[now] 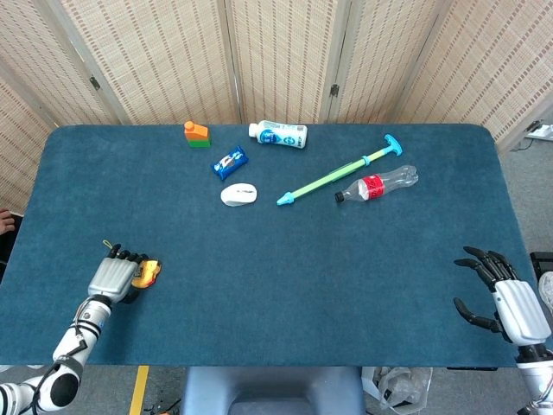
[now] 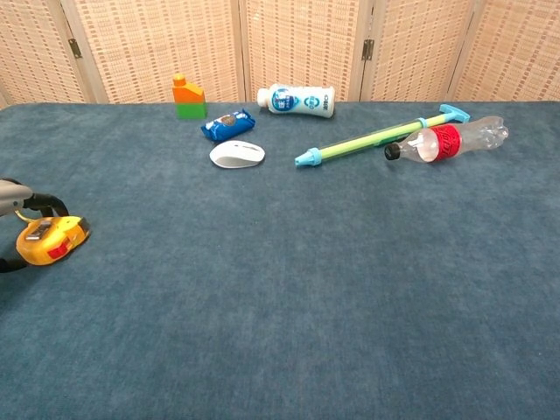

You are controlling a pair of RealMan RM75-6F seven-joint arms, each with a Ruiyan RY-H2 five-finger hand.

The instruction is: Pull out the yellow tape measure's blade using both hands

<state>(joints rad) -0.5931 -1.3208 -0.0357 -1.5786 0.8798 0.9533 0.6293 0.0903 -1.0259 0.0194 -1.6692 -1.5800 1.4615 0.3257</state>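
The yellow tape measure [image 1: 145, 273] [image 2: 51, 241] lies near the table's front left edge, with a red patch on its side. My left hand [image 1: 113, 278] [image 2: 19, 208] grips it, fingers curled behind its far side and thumb at its near side. No blade shows pulled out. My right hand [image 1: 504, 299] hovers at the front right corner of the table, fingers spread and holding nothing; the chest view does not show it.
At the back lie an orange and green block [image 1: 197, 134], a blue packet [image 1: 230, 162], a white mouse [image 1: 238, 194], a white bottle [image 1: 278, 134], a green and blue pump [image 1: 337, 172] and a clear bottle with red label [image 1: 377, 184].
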